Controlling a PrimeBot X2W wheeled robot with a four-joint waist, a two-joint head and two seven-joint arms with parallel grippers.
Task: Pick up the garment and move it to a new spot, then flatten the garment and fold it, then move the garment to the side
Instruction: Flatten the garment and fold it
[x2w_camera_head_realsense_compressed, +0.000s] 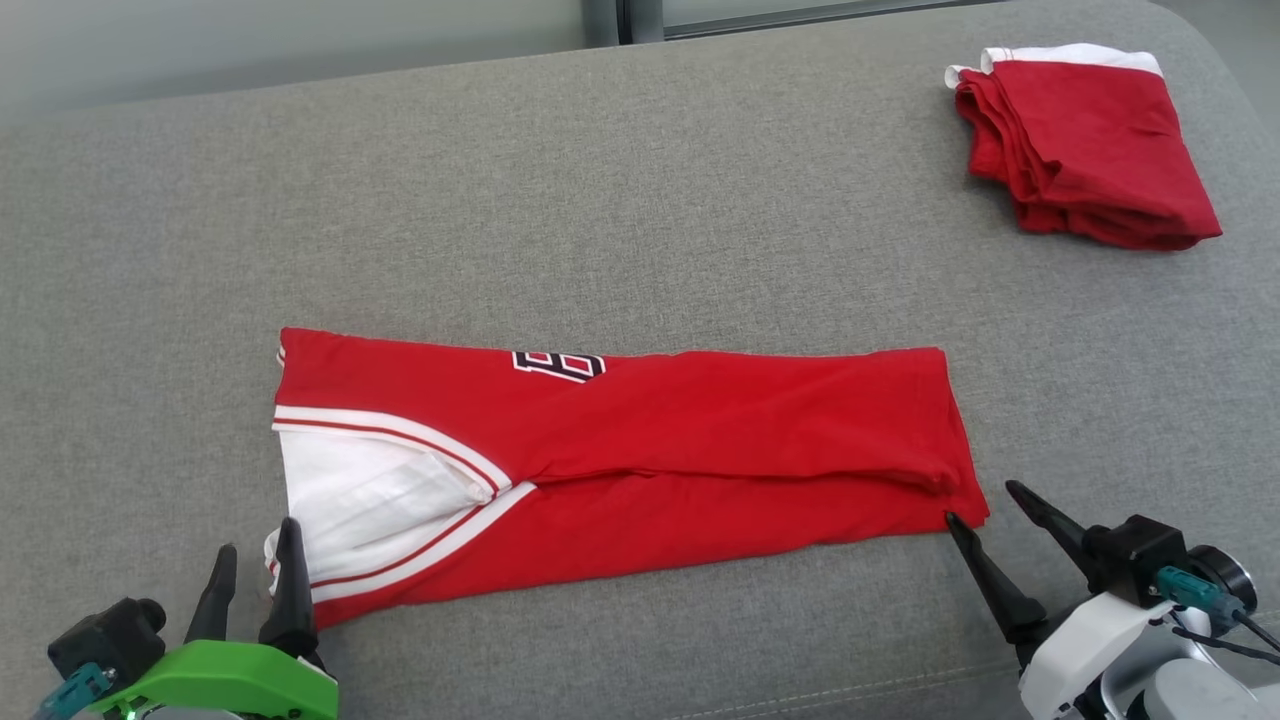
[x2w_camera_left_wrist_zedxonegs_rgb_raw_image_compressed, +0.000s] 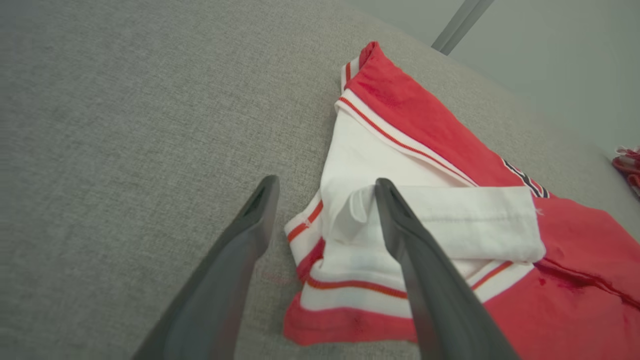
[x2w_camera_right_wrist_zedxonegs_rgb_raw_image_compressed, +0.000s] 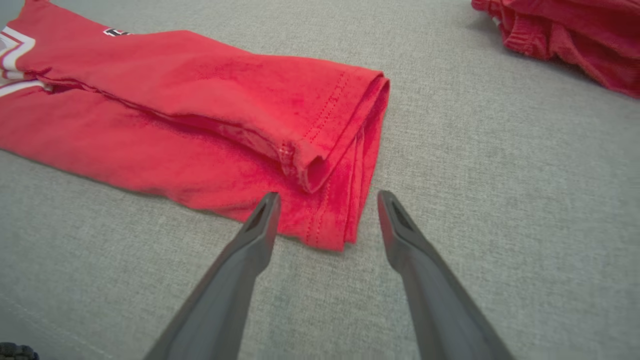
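Observation:
A red jersey (x2w_camera_head_realsense_compressed: 640, 450) with white trim and a dark print lies folded into a long strip across the grey surface; its white neck end (x2w_camera_left_wrist_zedxonegs_rgb_raw_image_compressed: 395, 215) is at the left, its hem end (x2w_camera_right_wrist_zedxonegs_rgb_raw_image_compressed: 345, 150) at the right. My left gripper (x2w_camera_head_realsense_compressed: 258, 565) stands open at the strip's near left corner, one finger over the white trim, the other beside it over bare cushion. My right gripper (x2w_camera_head_realsense_compressed: 985, 505) is open at the near right corner, its fingertips straddling the hem's corner (x2w_camera_right_wrist_zedxonegs_rgb_raw_image_compressed: 327, 235). Neither holds cloth.
A second red garment with a white band (x2w_camera_head_realsense_compressed: 1085, 140) lies folded at the far right, also visible as folded red cloth (x2w_camera_right_wrist_zedxonegs_rgb_raw_image_compressed: 575, 35) in the right wrist view. The grey cushion (x2w_camera_head_realsense_compressed: 600, 200) stretches wide behind the jersey; a seam runs along its near edge.

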